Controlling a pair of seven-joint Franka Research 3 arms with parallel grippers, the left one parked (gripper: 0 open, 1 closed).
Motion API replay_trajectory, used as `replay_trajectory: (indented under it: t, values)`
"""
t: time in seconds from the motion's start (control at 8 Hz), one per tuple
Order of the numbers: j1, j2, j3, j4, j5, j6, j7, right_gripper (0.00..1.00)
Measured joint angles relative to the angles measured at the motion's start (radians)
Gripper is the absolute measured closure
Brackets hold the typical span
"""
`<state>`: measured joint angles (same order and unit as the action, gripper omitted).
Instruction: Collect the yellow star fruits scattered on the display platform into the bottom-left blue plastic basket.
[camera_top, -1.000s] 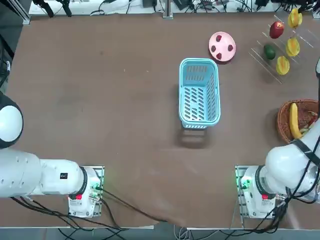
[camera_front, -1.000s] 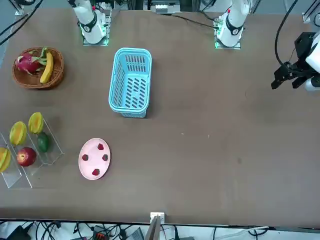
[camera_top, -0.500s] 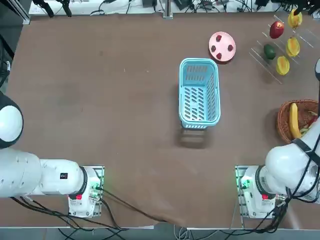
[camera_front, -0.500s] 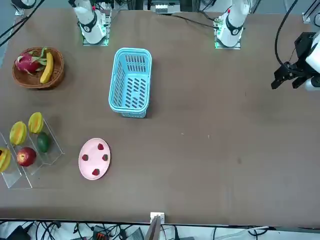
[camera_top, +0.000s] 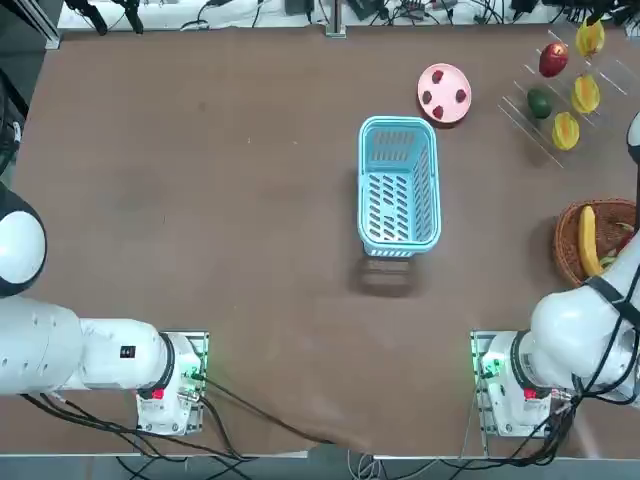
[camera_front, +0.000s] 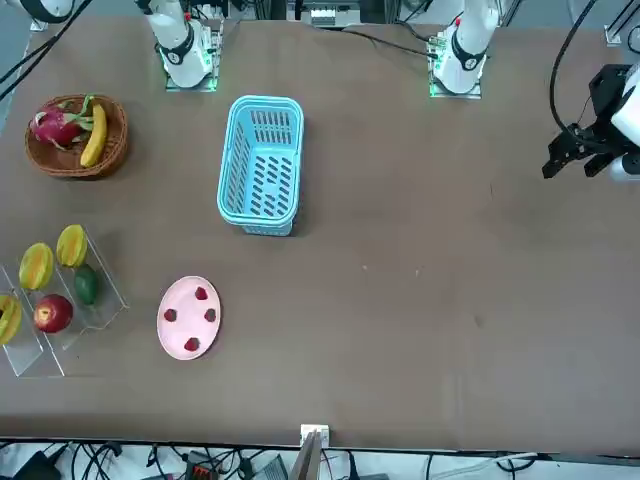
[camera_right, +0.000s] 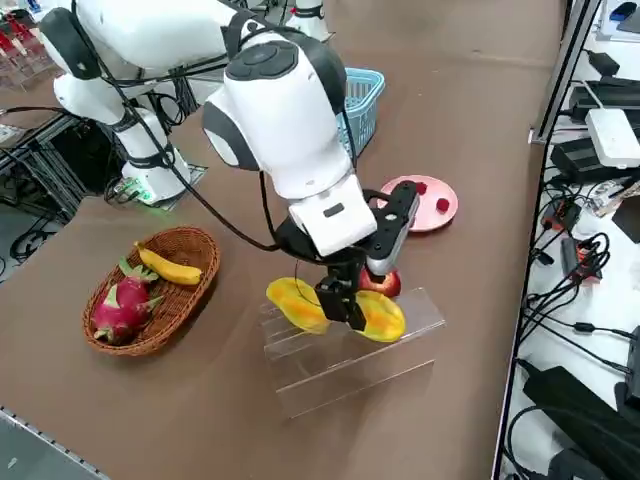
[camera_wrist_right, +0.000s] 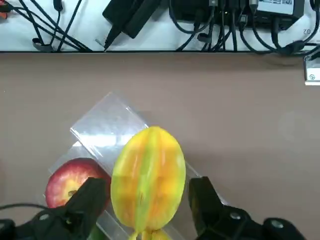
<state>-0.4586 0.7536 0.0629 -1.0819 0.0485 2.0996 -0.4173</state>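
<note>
Three yellow star fruits (camera_top: 565, 130) (camera_top: 585, 93) (camera_top: 590, 38) sit on the clear display platform (camera_top: 528, 122) at the table's far right. In the wrist view my right gripper (camera_wrist_right: 147, 189) is open, its fingers (camera_wrist_right: 92, 197) straddling one star fruit (camera_wrist_right: 148, 179) without touching it. The right side view shows the gripper (camera_right: 345, 302) low over the platform (camera_right: 340, 375), between two star fruits (camera_right: 295, 305) (camera_right: 380, 317). The blue plastic basket (camera_top: 398, 185) stands mid-table with nothing in it.
A red apple (camera_wrist_right: 70, 180) and a green fruit (camera_top: 539, 102) share the platform. A pink plate (camera_top: 444, 93) with small red pieces lies beside it. A wicker basket (camera_right: 150, 290) holds a banana (camera_right: 168, 268) and a dragon fruit (camera_right: 120, 308).
</note>
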Motion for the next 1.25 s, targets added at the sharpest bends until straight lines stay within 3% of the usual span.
replay_trajectory:
  t: [0.62,0.88,1.12,1.25]
  values:
    - [0.000,0.031,0.001,0.003,0.000,0.020,0.000,0.01]
    - [0.000,0.040,0.001,0.005,0.000,0.024,0.000,0.06]
    - [0.000,0.040,0.002,0.009,0.005,0.021,0.000,0.20]
    - [0.000,0.039,0.003,0.014,0.009,0.018,0.000,0.40]
